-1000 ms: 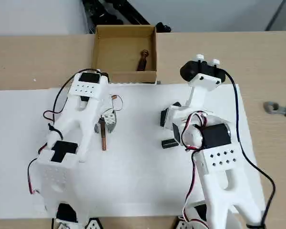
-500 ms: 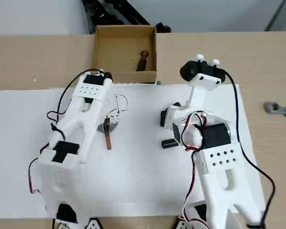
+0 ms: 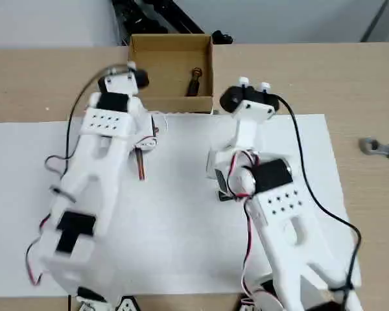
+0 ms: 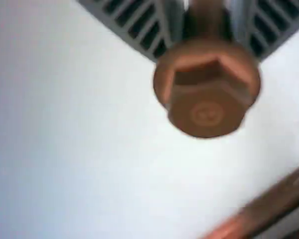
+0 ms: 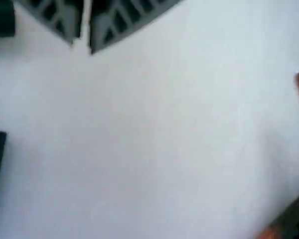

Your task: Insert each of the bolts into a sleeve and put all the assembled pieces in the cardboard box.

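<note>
Copper bolt (image 4: 207, 94) is clamped in your left pincer (image 3: 144, 146), over the white sheet (image 3: 181, 246) near the cardboard box (image 3: 172, 45) at the bench's far edge. Your right pincer (image 5: 84, 30) is closed and empty. Next, likely, bring the bolt to the black sleeve (image 3: 225, 195).

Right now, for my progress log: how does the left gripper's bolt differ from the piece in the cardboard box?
The bolt is clamped in the left gripper over the white sheet; the boxed piece lies loose in the cardboard box. The bolt's shaft is bare copper; the boxed piece looks darker. Both are slim.
</note>
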Motion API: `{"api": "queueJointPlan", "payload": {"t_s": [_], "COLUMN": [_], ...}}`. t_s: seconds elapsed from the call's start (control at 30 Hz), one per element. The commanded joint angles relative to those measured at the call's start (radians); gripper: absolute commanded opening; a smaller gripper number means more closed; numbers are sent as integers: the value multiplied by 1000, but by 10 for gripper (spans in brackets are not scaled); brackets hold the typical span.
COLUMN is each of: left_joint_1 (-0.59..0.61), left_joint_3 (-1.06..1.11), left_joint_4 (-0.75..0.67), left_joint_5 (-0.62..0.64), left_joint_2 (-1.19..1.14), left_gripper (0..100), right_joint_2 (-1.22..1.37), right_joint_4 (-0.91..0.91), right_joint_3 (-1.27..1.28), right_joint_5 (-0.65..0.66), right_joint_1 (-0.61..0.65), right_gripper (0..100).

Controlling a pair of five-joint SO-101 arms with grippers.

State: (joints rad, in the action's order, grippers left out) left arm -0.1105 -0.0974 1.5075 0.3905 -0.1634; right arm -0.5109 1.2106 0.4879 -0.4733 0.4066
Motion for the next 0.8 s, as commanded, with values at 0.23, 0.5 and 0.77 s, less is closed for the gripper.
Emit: {"api": "queueJointPlan", "payload": {"t_s": [0.23,0.5,0.77], "left_joint_1": [-11,-11,-11], "left_joint_3": [-2,-2,-2], "left_joint_4": [66,118,114], "left_joint_5": [-51,-54,-51], "left_joint_2": [413,483,562], "left_gripper": [6,6,6], "right_joint_2": [328,588,766], "right_joint_4": [76,236,354], "right_joint_3": [-304,-563,-738], "right_joint_5": [-14,11,121], "right_joint_1": [-12,-39,-87], "right_gripper": [15,15,16]}}
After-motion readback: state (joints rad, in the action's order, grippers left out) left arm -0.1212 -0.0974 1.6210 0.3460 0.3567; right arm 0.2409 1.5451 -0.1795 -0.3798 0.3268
